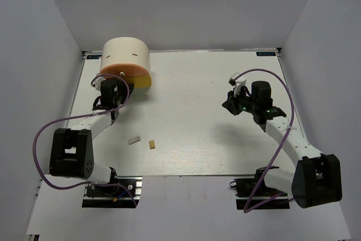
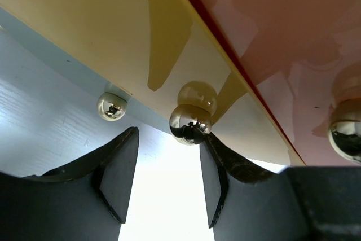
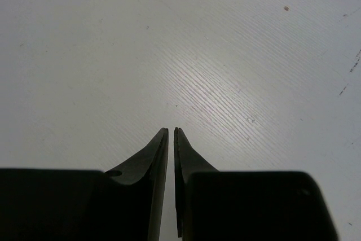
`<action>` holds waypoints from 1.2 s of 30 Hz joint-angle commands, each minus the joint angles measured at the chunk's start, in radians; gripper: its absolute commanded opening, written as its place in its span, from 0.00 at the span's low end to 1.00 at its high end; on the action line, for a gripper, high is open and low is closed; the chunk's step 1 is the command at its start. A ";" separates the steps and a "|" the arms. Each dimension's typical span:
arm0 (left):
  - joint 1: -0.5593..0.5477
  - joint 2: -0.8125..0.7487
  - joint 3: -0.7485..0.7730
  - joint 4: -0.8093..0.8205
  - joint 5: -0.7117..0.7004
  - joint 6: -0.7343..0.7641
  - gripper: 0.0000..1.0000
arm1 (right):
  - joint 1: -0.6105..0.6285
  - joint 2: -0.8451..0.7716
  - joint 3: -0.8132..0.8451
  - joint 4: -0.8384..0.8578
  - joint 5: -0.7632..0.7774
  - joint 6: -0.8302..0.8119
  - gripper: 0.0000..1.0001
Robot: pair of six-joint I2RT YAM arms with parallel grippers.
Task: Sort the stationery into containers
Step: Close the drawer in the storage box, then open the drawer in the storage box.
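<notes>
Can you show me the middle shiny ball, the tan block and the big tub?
middle shiny ball (image 2: 190,123): left wrist view, its round front.
tan block (image 1: 152,145): top view, its middle.
big tub (image 1: 125,52): top view, its flat top.

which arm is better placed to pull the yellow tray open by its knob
Left. The left gripper is open right by the knob on the yellow tray. The right gripper is shut over the table, well away from the drum.
</notes>
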 commanded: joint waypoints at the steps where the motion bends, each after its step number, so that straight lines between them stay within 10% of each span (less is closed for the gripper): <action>1: 0.009 -0.010 0.040 0.039 -0.007 -0.006 0.57 | -0.006 0.001 0.017 -0.001 0.000 -0.014 0.15; 18: 0.029 -0.182 -0.256 0.141 -0.018 -0.160 0.51 | -0.003 0.028 0.017 -0.001 -0.017 -0.016 0.15; 36: 0.101 0.119 -0.187 0.459 0.131 -0.252 0.54 | -0.006 0.039 0.014 0.003 -0.003 -0.028 0.15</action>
